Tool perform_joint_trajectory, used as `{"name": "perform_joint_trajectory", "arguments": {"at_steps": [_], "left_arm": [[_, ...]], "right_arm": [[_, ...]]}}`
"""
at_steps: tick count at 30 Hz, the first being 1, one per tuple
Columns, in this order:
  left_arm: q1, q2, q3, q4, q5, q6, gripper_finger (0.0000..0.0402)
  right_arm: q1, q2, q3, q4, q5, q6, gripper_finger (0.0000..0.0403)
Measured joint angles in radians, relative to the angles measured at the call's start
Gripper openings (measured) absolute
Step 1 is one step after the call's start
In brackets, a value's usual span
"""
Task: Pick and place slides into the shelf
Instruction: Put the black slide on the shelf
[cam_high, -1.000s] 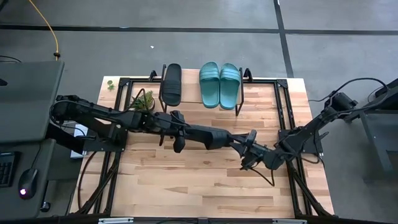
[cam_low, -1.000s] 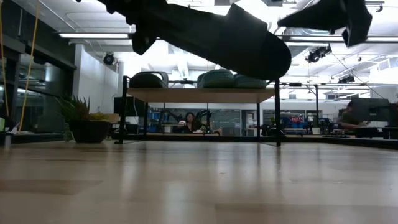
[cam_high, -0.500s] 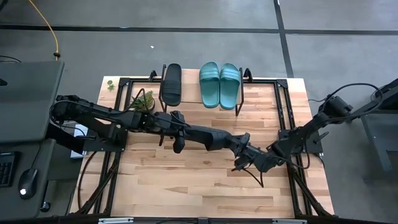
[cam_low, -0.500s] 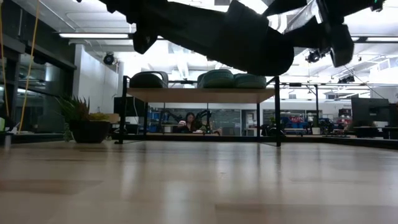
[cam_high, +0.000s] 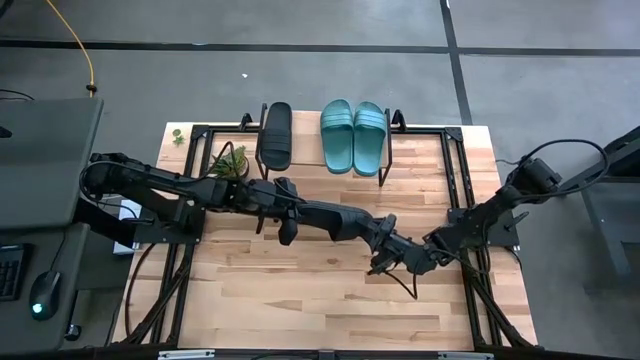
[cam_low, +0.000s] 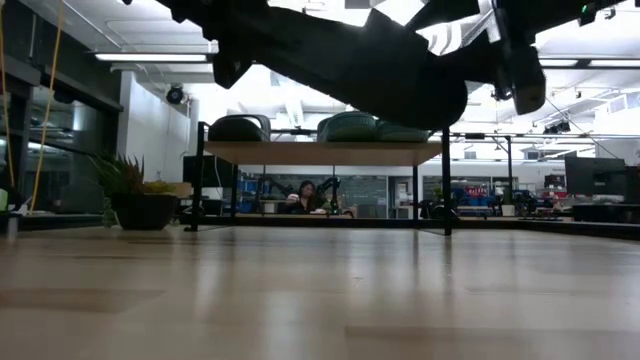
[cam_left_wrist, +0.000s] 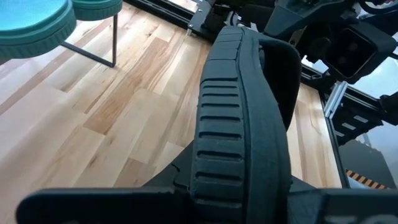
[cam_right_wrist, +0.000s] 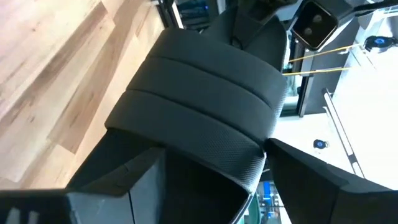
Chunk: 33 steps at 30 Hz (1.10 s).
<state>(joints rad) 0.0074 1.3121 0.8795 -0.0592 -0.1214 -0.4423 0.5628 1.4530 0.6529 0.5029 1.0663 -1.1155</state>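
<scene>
My left gripper (cam_high: 288, 214) reaches over the table's middle, shut on a black slide (cam_high: 345, 222) that runs from it toward the table's right. My right gripper (cam_high: 386, 250) comes from the right, open, its fingers either side of the slide's strap end (cam_right_wrist: 199, 106). The slide hangs above the wood in the low view (cam_low: 390, 70). On the shelf (cam_high: 300, 150) at the far edge, another black slide (cam_high: 275, 135) and two teal slides (cam_high: 353, 136) lie on its plank top. My left gripper pinches the black slide at its near end (cam_left_wrist: 227, 177) between the two fingers, which lie along its length. The slide is turned on its edge, ribbed rim (cam_left_wrist: 221, 112) showing, and is lifted clear of the table. Whether my right gripper touches the slide, I cannot tell.
A small potted plant (cam_high: 229, 162) stands by the shelf's left legs. Black frame rails (cam_high: 462, 170) run along the table's sides. Bare wood (cam_high: 300, 300) stretches toward the near edge. A person (cam_low: 304, 195) sits far behind the table.
My right gripper has moved toward the table's left and slightly down, up to the free end of the held black slide, and now straddles it, still open. The slide itself has stayed put.
</scene>
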Motion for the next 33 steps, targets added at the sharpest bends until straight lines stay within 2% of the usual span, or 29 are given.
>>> {"name": "perform_joint_trajectory", "arguments": {"at_steps": [3, 8, 18, 25, 31, 33], "left_arm": [[0.0, 0.0, 0.0, -0.002, -0.003, 0.0, 0.0054], [0.0, 0.0, 0.0, 0.001, -0.002, 0.0, 0.0067], [-0.001, 0.0, 0.0, 0.0, 0.003, 0.011, 0.0055], [-0.001, 0.0, 0.0, 0.003, 0.004, 0.015, 0.0072], [-0.001, 0.0, 0.0, 0.007, 0.003, 0.02, 0.0075], [-0.001, 0.0, 0.0, 0.007, 0.001, 0.031, 0.0075]], "right_arm": [[-0.011, 0.009, 0.0, 0.036, 0.003, -0.011, 0.0242], [-0.013, 0.012, 0.0, 0.109, -0.008, -0.011, 0.0196], [-0.012, 0.012, 0.0, 0.11, -0.024, 0.024, 0.0115], [-0.012, 0.012, 0.0, 0.111, -0.027, 0.042, 0.007], [-0.012, 0.012, 0.0, 0.113, -0.028, 0.051, 0.0012], [-0.012, 0.012, 0.0, 0.117, -0.029, 0.062, 0.0005]]}}
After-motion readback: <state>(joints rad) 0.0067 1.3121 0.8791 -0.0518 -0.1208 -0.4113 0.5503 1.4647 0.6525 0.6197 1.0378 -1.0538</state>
